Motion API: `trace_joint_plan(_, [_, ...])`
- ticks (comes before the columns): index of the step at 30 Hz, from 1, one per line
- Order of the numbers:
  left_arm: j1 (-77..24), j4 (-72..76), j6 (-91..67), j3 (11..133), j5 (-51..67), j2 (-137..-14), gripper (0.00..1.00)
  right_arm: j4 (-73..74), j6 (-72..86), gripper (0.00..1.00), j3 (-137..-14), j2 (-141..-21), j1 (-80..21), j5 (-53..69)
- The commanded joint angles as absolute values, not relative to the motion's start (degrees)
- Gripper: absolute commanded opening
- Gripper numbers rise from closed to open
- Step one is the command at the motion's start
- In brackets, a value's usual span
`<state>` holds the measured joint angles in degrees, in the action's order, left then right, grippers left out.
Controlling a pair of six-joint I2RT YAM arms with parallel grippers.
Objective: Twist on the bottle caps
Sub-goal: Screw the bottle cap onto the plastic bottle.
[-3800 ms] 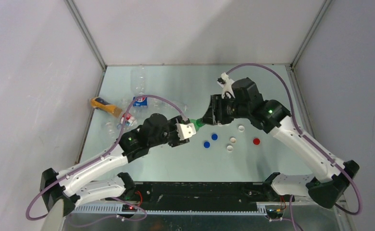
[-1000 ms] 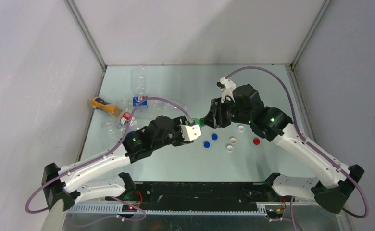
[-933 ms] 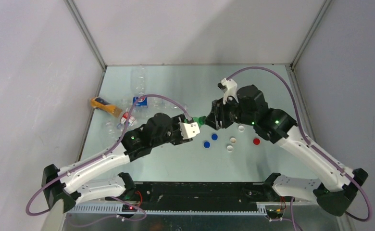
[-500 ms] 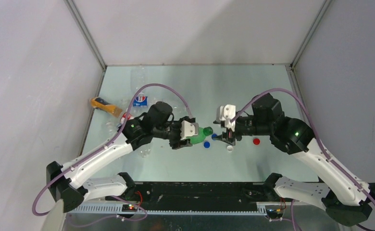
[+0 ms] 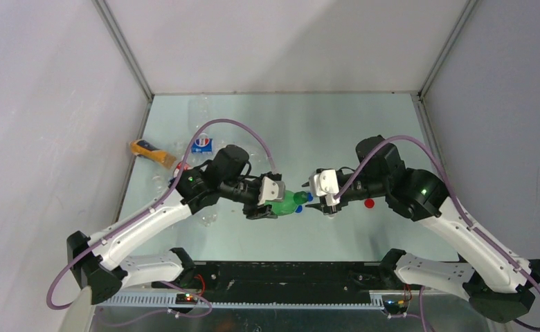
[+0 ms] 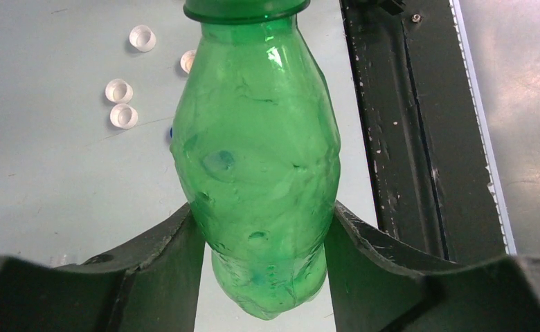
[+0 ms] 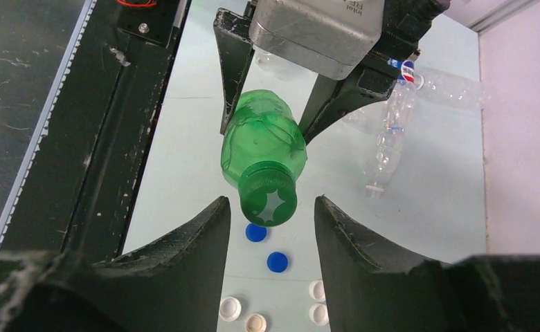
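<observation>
My left gripper (image 6: 260,238) is shut on the body of the green bottle (image 6: 257,159) and holds it tilted above the table; it also shows in the top view (image 5: 271,200). The green bottle (image 7: 264,145) carries a green cap (image 7: 268,196) that points at the right wrist camera. My right gripper (image 7: 271,205) is open, with a finger on each side of the green cap and a gap on both sides. In the top view my right gripper (image 5: 320,196) faces the bottle's (image 5: 286,201) cap end.
Loose on the table are two blue caps (image 7: 256,232), white caps (image 7: 230,308), a cream cap (image 7: 255,323) and a red cap (image 5: 369,203). Clear bottles (image 7: 392,131) and an orange-yellow bottle (image 5: 149,152) lie at the left. A black rail (image 5: 288,273) runs along the near edge.
My left gripper has carried the green bottle rightward and nearer. My right gripper drew back and up from the bottle's neck, and now stands open around the cap.
</observation>
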<state>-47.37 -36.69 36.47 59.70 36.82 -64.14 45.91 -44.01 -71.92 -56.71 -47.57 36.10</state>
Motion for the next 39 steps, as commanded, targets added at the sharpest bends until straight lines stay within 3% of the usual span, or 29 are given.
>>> trace_joint_plan(1, [-47.1,-36.6,38.0,63.0,39.6,-64.3,0.04,45.8,-46.1,0.50,-72.1,-57.4,-48.0,38.4])
trace_joint_plan(9, [-47.1,-36.6,38.8,64.2,40.0,-65.0,0.04,45.2,-43.5,0.38,-72.1,-59.1,-48.1,38.8])
trace_joint_plan(11, [-47.1,-36.0,38.8,64.2,39.7,-64.8,0.04,44.5,-40.7,0.28,-72.1,-59.8,-48.2,38.2])
trace_joint_plan(13, [-47.1,-34.3,38.0,63.8,38.4,-64.4,0.03,42.6,-35.3,0.06,-72.1,-60.9,-48.1,36.9])
trace_joint_plan(15, [-47.3,-31.3,36.6,62.5,35.9,-63.4,0.03,41.0,-28.8,0.00,-72.1,-61.8,-48.2,34.8])
trace_joint_plan(18, [-48.3,-23.3,33.6,58.8,26.5,-61.1,0.03,36.5,-11.2,0.00,-72.1,-63.2,-48.2,28.6])
trace_joint_plan(22, [-51.7,-14.2,32.2,54.0,9.9,-58.1,0.01,35.5,13.4,0.00,-72.1,-65.5,-47.9,11.6])
trace_joint_plan(29, [-61.0,-7.7,36.8,51.5,-9.9,-59.4,0.00,36.0,44.7,0.00,-72.1,-68.5,-43.7,8.3])
trace_joint_plan(32, [-62.0,-7.6,36.7,51.8,-11.6,-61.2,0.00,34.2,44.9,0.00,-72.1,-67.6,-43.2,6.9])
trace_joint_plan(35, [-60.9,-13.0,36.1,53.1,-7.2,-62.5,0.00,30.7,32.4,0.00,-72.1,-66.3,-42.8,8.3])
trace_joint_plan(39, [-55.7,-21.1,33.8,55.2,6.9,-63.5,0.01,30.7,12.1,0.14,-72.1,-63.4,-42.0,12.5])
